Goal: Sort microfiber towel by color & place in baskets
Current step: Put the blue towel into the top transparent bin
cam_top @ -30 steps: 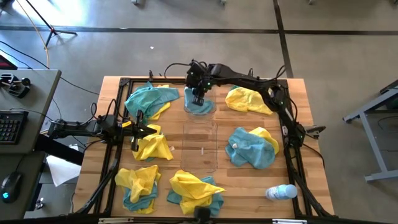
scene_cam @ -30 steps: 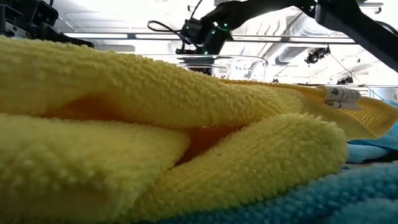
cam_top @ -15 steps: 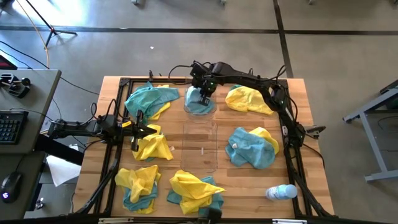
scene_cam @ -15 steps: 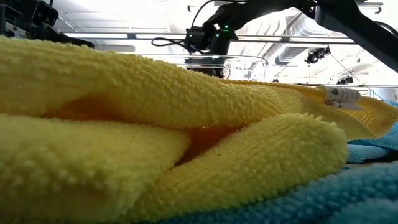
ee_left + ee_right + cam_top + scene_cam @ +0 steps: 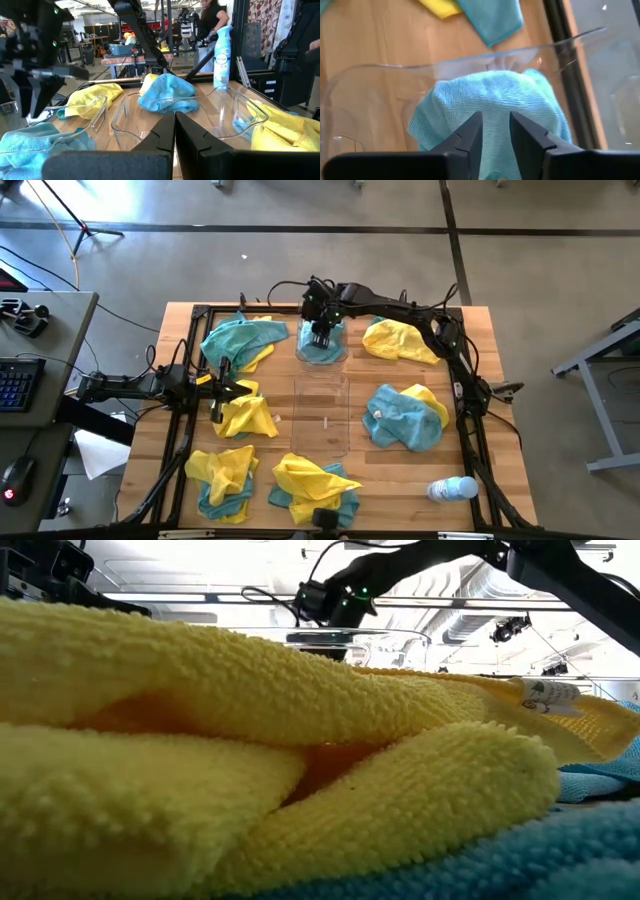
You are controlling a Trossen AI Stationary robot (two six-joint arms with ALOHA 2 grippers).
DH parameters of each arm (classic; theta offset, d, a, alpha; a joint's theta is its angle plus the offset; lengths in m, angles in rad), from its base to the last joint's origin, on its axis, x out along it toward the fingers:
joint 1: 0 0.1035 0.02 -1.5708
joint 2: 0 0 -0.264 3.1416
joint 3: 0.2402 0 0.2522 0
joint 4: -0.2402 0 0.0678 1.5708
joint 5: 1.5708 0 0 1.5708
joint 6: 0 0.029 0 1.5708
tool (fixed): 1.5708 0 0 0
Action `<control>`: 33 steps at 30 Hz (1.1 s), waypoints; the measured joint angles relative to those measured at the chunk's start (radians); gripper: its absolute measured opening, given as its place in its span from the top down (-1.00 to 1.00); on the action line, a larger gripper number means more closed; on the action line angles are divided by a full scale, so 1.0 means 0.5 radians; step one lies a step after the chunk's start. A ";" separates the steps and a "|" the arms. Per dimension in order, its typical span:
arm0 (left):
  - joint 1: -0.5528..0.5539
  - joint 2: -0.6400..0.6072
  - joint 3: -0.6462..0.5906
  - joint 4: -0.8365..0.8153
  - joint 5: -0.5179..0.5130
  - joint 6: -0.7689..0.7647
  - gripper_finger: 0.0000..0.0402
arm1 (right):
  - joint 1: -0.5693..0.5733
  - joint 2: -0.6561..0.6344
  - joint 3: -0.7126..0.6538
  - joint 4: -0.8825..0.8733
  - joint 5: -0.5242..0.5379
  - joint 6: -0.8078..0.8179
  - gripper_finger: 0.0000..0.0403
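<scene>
Two dark robot arms work over a light wooden surface (image 5: 400, 480) strewn with rumpled microfiber towels. At the left edge, the left claw (image 5: 218, 392) rests with its fingers pressed fully together, empty, just beside a bunched bright yellow towel (image 5: 245, 415). Behind it lies a teal-blue towel over yellow (image 5: 240, 340), and toward the near edge two mixed yellow and teal heaps (image 5: 225, 475) (image 5: 312, 485).

In the middle stand two clear plastic rectangular baskets: the nearer basket (image 5: 322, 415) holds no towel, while the far basket (image 5: 322, 350) holds a teal-blue towel (image 5: 490, 105). The right claw (image 5: 320, 335) hangs directly over that towel, fingers slightly parted with a narrow gap, gripping nothing.

Farther right lie a yellow towel (image 5: 398, 340), then a teal towel with a yellow one tucked beside it (image 5: 405, 418). A light blue and white spray bottle (image 5: 452, 489) stands at the near right corner.
</scene>
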 joint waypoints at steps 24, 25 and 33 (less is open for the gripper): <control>0.000 -0.001 0.000 0.000 0.000 0.000 1.00 | -0.073 0.001 -0.574 0.330 -0.120 0.174 0.99; 0.000 0.000 0.000 0.000 -0.001 0.001 1.00 | -0.078 0.001 -0.577 0.338 -0.121 0.178 1.00; 0.000 -0.001 0.000 0.001 -0.001 0.000 1.00 | -0.133 0.029 -0.576 0.379 -0.153 0.266 1.00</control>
